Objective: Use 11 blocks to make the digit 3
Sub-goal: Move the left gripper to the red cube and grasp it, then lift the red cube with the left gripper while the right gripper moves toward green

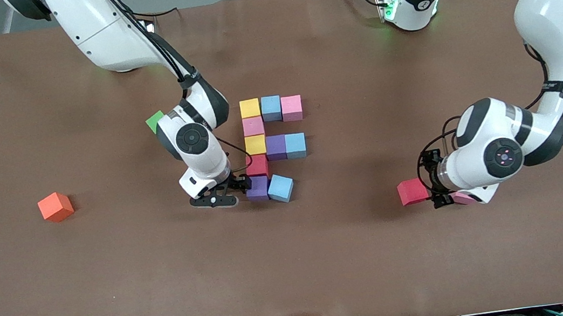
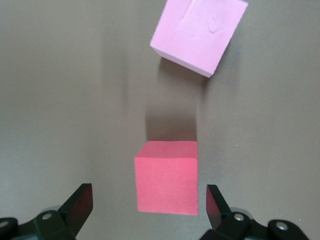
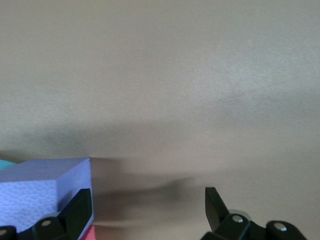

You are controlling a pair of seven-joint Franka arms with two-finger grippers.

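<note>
Several blocks form a blocky figure (image 1: 275, 147) mid-table: a yellow, light blue and pink bar, a yellow, purple and light blue bar, with a pink and a red joining cube. Its nearest bar has a purple block (image 1: 258, 187) and a skewed light blue one (image 1: 281, 187). My right gripper (image 1: 226, 192) is open and empty just beside that purple block (image 3: 45, 190). A loose red block (image 1: 412, 191) lies toward the left arm's end. My left gripper (image 1: 432, 181) is open, its fingers held above this red block (image 2: 166, 177) without touching. A pink block (image 2: 200, 32) lies close by.
A green cube (image 1: 155, 121) sits partly hidden by the right arm's wrist. An orange cube (image 1: 55, 207) lies alone toward the right arm's end. The loose pink block (image 1: 463, 198) is mostly covered by the left arm's wrist in the front view.
</note>
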